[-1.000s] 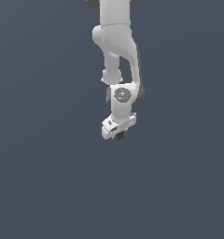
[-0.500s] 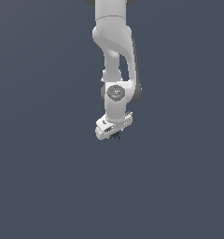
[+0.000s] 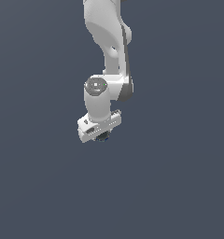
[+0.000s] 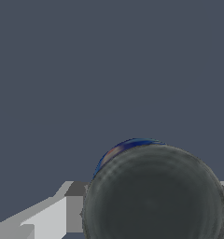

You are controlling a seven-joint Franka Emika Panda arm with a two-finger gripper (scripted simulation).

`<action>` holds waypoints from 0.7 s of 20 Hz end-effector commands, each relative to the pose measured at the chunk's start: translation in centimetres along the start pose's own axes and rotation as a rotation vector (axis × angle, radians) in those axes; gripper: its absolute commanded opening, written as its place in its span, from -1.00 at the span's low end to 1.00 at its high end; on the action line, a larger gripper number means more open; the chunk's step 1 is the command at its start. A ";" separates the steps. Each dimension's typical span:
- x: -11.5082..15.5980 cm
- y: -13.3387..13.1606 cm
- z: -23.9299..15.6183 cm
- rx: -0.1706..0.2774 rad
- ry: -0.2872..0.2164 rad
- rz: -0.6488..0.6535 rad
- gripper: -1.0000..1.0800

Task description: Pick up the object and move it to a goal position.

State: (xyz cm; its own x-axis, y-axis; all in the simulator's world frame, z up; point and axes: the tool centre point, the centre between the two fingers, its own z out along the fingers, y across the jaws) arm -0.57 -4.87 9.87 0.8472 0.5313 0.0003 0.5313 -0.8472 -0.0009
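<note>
In the exterior view the white arm reaches down from the top, and my gripper point(image 3: 101, 136) hangs in mid-air over the plain dark grey ground. The object point(image 3: 103, 137) is a tiny dark lump that peeks out just under the white hand, between the fingers. In the wrist view the object point(image 4: 153, 196) is a big can with a dark round flat end and its blue side showing along one edge. It sits close to the lens, with a grey-white finger point(image 4: 62, 212) against its side. The gripper is shut on the object. The far fingertip is mostly hidden behind the can.
Flat dark grey ground point(image 3: 179, 186) surrounds the arm in both views. No other objects, containers, edges or goal marker show.
The gripper, still holding the object, has shifted toward the exterior view's left and slightly lower. The wrist has turned a little.
</note>
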 end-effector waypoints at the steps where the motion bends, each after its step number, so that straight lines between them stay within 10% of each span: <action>1: 0.1 2.2 -1.8 0.000 0.001 -0.001 -1.00; 14: 0.8 11.2 -8.7 0.000 0.000 -0.001 -1.00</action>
State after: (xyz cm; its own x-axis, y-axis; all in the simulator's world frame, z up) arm 5.60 -13.38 17.91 0.8474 0.5310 0.0005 0.5310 -0.8474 -0.0005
